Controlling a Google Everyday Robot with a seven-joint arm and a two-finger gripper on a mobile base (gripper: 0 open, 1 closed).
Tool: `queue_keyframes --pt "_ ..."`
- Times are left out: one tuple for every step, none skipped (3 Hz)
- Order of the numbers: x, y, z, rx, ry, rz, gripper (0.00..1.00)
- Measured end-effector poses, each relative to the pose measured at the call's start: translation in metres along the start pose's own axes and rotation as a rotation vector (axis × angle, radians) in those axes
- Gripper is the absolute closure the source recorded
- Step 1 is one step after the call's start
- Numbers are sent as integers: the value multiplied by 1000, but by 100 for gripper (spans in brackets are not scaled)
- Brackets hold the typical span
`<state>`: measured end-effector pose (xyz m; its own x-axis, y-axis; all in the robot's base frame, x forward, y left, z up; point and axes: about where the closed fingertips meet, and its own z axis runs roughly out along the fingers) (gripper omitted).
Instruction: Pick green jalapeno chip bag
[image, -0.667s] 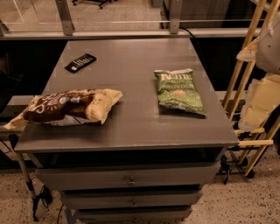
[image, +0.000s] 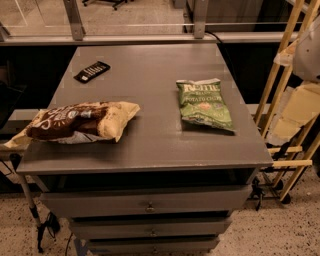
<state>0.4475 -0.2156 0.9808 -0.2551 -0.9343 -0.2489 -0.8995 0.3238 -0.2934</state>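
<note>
The green jalapeno chip bag (image: 204, 104) lies flat on the right half of the grey cabinet top (image: 150, 145), its white "Kettle" lettering facing up. Nothing touches it. Pale, blurred segments of my arm (image: 300, 107) show at the right edge, beside the cabinet and lower than the wooden frame's top. The gripper itself is partly in view at the right edge.
A larger brown-and-cream bag (image: 80, 121) lies on the left, overhanging the edge. A black wrapped snack bar lies at the back left. A yellow wooden frame (image: 280, 75) stands close to the right side. Drawers (image: 150, 202) are below, and a glass rail is behind.
</note>
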Motion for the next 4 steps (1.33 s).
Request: queue_keyframes --pt "-12 -30 11 72 -96 94 0" --pt "-23 -67 24 137 -208 216 0" --pt "-32 -98 39 169 -282 375 0" --pt "-32 -98 39 169 -282 375 0"
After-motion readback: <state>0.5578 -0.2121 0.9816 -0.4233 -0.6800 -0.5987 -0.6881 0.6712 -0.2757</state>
